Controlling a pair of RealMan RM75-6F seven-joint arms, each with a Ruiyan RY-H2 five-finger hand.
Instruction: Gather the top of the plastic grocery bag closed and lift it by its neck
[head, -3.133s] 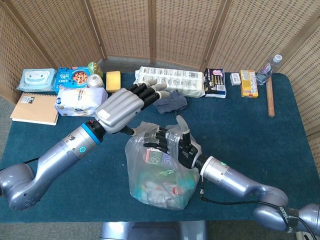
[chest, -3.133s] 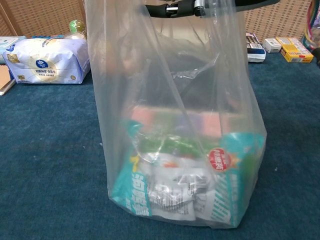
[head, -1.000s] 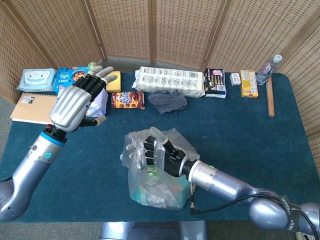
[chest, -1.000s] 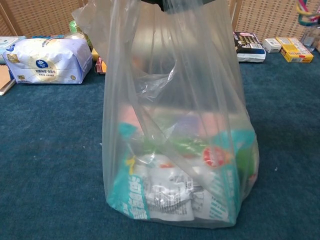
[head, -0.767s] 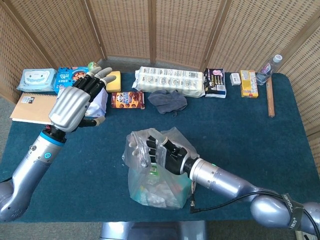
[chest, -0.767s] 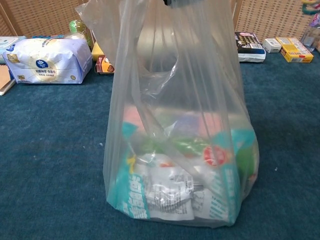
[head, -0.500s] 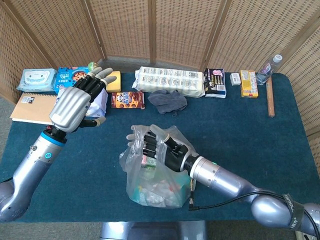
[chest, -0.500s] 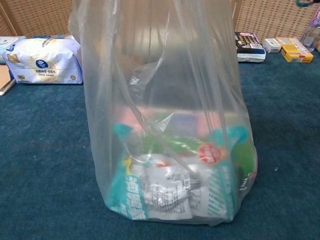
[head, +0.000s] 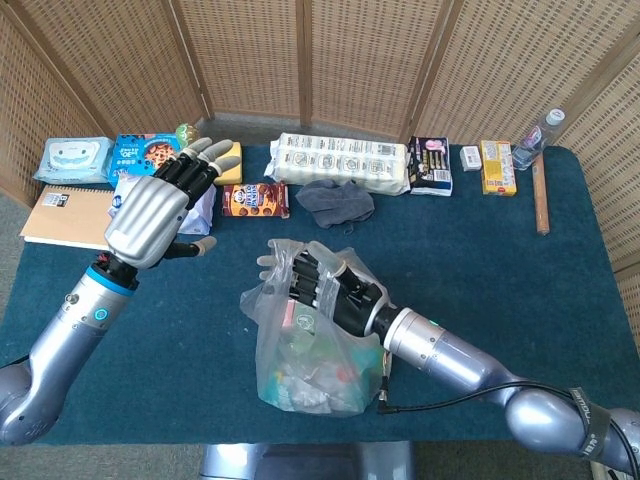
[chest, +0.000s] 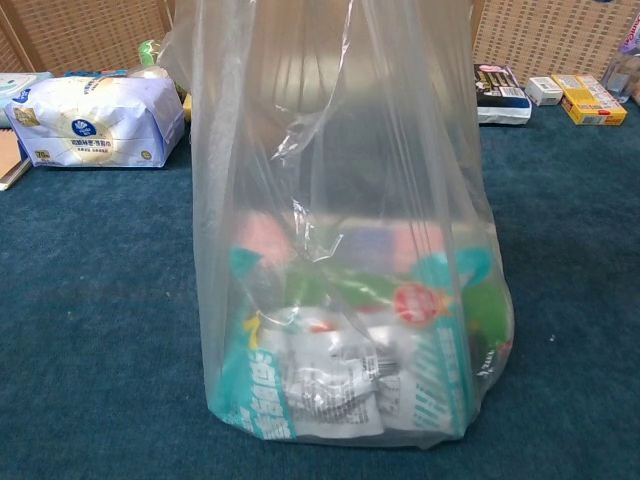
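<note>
The clear plastic grocery bag (head: 312, 356) stands on the blue table (head: 480, 260), holding several packaged goods. In the chest view the bag (chest: 350, 300) fills the middle, its bottom resting on the cloth and its top running out of the frame. My right hand (head: 322, 284) grips the bunched film at the bag's top, fingers curled around it. My left hand (head: 158, 212) hovers up at the left, well apart from the bag, fingers spread and holding nothing. Neither hand shows in the chest view.
Along the back lie a tissue pack (chest: 95, 120), a cookie box (head: 254, 199), a grey cloth (head: 340, 201) and a long white package (head: 342, 160). A notebook (head: 68, 217) lies far left. A yellow box (head: 497, 166), a bottle (head: 535, 138) and a wooden stick (head: 541, 200) sit back right.
My left hand pulled away from above the bag to the left. My right hand, already at the bag's top, closed a little and rose slightly, drawing the film up into a narrower neck.
</note>
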